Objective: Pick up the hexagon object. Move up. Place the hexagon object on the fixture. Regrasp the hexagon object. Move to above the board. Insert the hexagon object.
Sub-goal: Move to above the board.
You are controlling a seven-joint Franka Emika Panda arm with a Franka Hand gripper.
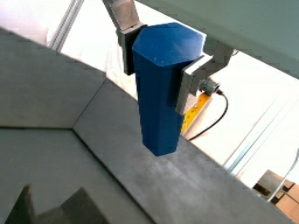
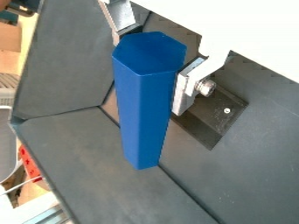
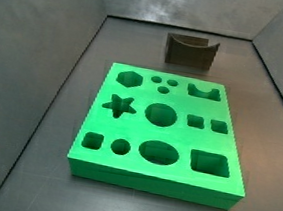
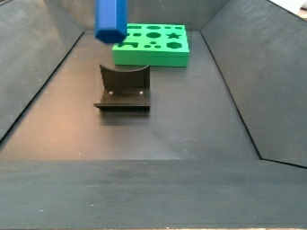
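Note:
My gripper (image 1: 156,80) is shut on the hexagon object (image 1: 160,105), a long blue six-sided rod that hangs at a slant from the silver fingers (image 1: 191,84). Both wrist views show the jaws pressing on opposite flat sides near its top end (image 2: 145,54). In a side view the rod's lower end (image 4: 110,20) hovers high over the fixture (image 4: 124,88), a dark notched bracket on a base plate; the gripper itself is cut off above that frame. The green board (image 4: 153,45) lies flat behind the fixture. In a side view the board (image 3: 161,131) and fixture (image 3: 191,50) show without the gripper.
Dark sloping walls (image 4: 48,81) enclose the grey floor (image 4: 156,135) on all sides. The fixture's base plate with a screw (image 2: 218,117) shows under the rod in a wrist view. A black cable (image 1: 208,109) hangs outside the enclosure.

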